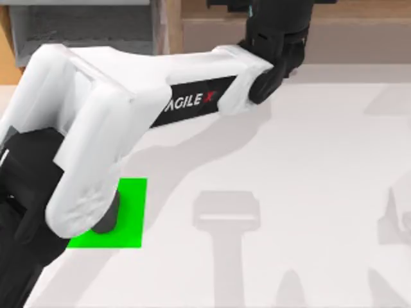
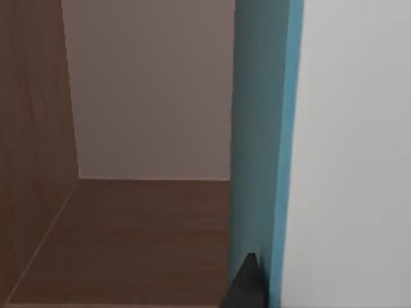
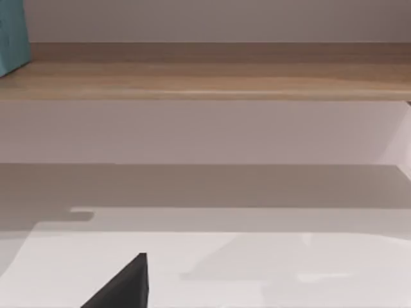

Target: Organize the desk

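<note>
The bench [image 1: 308, 167] is the broad white top spreading from the middle of the top view out to its right side, bare there but for grey shadows. Near its left front lies a small green mat [image 1: 131, 215], with a dark rounded thing [image 1: 109, 218] resting on it, partly hidden under the left arm [image 1: 96, 128]; what it is cannot be told.

That left arm stretches from the left side across to the back, its black wrist ending over a wooden shelf [image 1: 347, 32] behind the bench. Its wrist view looks into a wooden compartment with a pale back wall, where a teal upright panel, perhaps a book [image 2: 260, 128], stands close before the camera, a dark fingertip [image 2: 247, 289] just against its lower edge. Whether the left end effector is apart or clamped on the teal thing I cannot tell.

The risk, as I judge it: if the teal thing is let go while leaning, it may topple in the compartment, or the wrist may knock the shelf wall while withdrawing.

The right arm is idle; its wrist view shows the white top, the shelf edge and one dark fingertip [image 3: 125, 285], its state unreadable.
</note>
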Tool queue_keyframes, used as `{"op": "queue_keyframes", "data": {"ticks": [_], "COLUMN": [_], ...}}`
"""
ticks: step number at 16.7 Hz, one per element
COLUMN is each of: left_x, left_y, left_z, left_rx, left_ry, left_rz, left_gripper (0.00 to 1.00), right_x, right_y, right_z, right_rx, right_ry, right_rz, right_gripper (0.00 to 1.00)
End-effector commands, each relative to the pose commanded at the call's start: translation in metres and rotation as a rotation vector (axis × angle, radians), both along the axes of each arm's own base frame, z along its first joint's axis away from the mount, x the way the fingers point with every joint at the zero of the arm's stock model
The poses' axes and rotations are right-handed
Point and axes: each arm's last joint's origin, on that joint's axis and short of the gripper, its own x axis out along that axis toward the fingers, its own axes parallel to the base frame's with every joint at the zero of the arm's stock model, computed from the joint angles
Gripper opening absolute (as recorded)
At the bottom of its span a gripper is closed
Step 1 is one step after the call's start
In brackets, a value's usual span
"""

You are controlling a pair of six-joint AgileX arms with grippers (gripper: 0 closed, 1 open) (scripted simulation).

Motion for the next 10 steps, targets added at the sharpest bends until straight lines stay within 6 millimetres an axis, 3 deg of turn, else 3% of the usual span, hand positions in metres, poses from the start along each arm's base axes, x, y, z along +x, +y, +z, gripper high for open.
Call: {"op": "queue_keyframes", "data": {"ticks": [2,3,10], "left_x": [0.0,0.0,0.0], "left_y": [0.0,0.0,0.0], "left_z": [0.0,0.0,0.0], "left_rx": [0.0,0.0,0.0], "left_ry": [0.0,0.0,0.0], "left_rz": [0.0,0.0,0.0], "left_gripper": [0.02,0.0,0.0], "right_x": [0.0,0.0,0.0], "right_y": [0.0,0.0,0.0], "right_z": [0.0,0.0,0.0], "right_rx": [0.0,0.0,0.0], "right_ry": [0.0,0.0,0.0], "right_rz": [0.0,0.0,0.0], "right_gripper": [1.0,1.0,1.0]}}
